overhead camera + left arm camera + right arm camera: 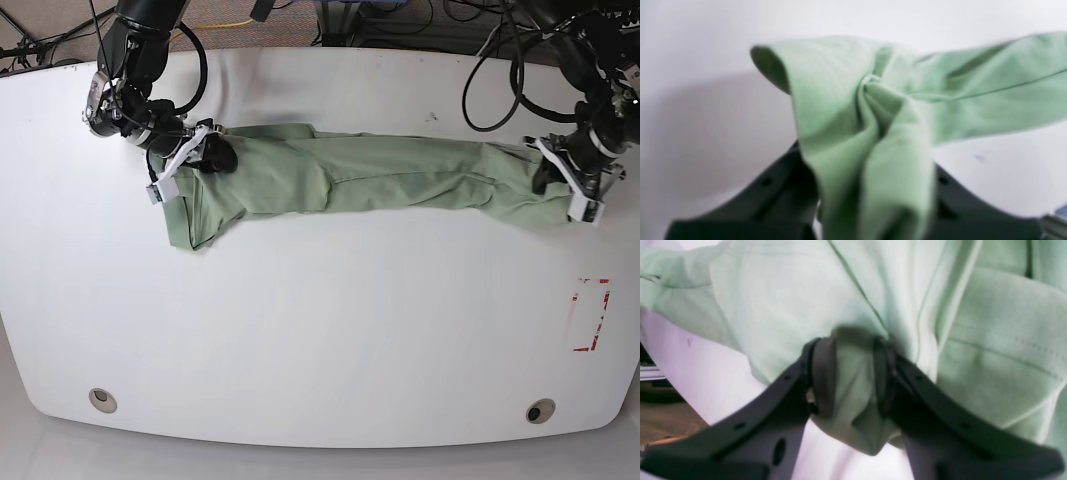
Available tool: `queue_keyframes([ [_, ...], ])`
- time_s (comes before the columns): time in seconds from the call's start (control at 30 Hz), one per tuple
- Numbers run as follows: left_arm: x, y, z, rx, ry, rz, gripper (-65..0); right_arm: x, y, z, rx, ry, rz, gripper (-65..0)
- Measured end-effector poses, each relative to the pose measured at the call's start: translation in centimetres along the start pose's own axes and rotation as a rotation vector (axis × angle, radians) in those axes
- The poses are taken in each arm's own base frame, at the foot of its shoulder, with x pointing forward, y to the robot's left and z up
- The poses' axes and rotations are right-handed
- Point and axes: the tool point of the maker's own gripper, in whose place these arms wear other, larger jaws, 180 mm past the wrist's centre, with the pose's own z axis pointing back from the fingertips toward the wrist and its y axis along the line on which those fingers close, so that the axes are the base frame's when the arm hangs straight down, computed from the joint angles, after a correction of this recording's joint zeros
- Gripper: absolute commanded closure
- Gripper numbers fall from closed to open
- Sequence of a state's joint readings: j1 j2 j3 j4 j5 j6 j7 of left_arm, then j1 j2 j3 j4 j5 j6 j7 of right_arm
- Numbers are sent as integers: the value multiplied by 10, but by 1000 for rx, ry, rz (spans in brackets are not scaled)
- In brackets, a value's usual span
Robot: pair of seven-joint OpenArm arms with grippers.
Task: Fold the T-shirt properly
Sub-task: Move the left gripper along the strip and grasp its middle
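- The T-shirt (380,178) lies across the far half of the white table (320,330), pulled out into a long, narrow, wrinkled band that runs left to right, with one flap hanging toward the near side at its left end.
- Our right pincer (850,373), on the left of the overhead view (205,152), is clamped on a bunched fold of the shirt; in its wrist view the two dark pads have a thick wad of green cloth squeezed between them.
- Our left pincer (560,172) is at the right end of the shirt. In its wrist view a twisted rope of cloth (873,133) runs down between the black fingers (773,200), and we judge it closed on the fabric.
- As we read it, we are at a folding step: each end is held and the shirt is stretched between the arms, but it is not yet flat and no neat fold has been made.
- The next move, in our view, calls for the left pincer alone to carry the right end in toward the middle and let go, while the right pincer stays still.
- The risk we see is that each grip holds several layers, so the shirt may stay bunched rather than fold neatly.
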State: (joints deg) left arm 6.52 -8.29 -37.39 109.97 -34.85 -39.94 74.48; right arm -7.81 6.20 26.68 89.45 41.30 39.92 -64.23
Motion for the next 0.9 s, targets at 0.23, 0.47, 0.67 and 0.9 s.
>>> queue_keyframes([
  [0.23,27,-80,-30,-213,-38,-75,0,0,0,-1,0,-1,0,-181],
  [0.47,45,-137,-47,-324,-55,-136,0,1,0,-1,0,-3,1,-181],
  [0.67,44,-182,-53,-419,-27,-230,0,2,0,-1,-2,-2,3,-181],
  [0.9,41,-200,-55,-456,-7,-290,-50,2,0,-1,-2,-3,4,-181],
])
